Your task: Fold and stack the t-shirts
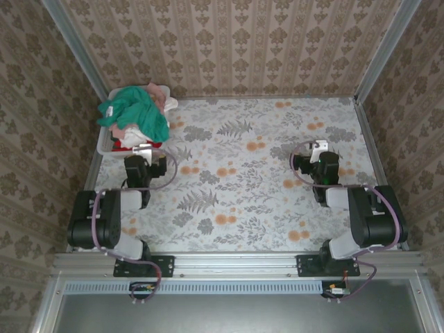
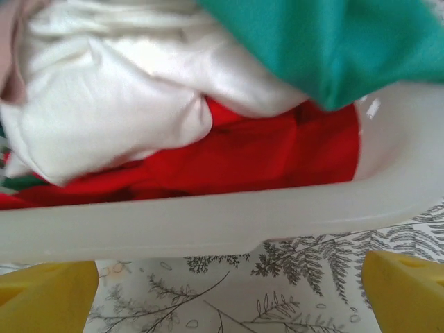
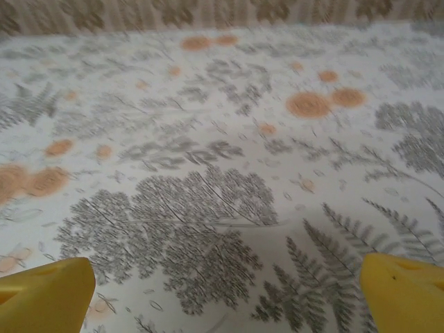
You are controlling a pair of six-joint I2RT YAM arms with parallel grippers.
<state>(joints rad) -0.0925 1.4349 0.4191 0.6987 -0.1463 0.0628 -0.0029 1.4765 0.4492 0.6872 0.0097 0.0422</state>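
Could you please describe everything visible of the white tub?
The white tub is translucent plastic with a rounded rim, upright at the far left corner of the table. Crumpled shirts heap over it: a teal t-shirt on top, a white t-shirt, a red t-shirt lowest. The open left hand faces its near wall.

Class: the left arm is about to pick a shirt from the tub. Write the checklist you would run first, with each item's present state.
1. Left fingers open: ok, wide apart, holding nothing.
2. Right fingers open: ok, wide apart above the table.
3. A shirt on top to grab: ok, the green shirt tops the pile in the tub.
4. Left fingers past the tub's rim: not ok, the rim lies between them and the white shirt and red shirt.
5. Number of shirts in the pile: cannot tell.
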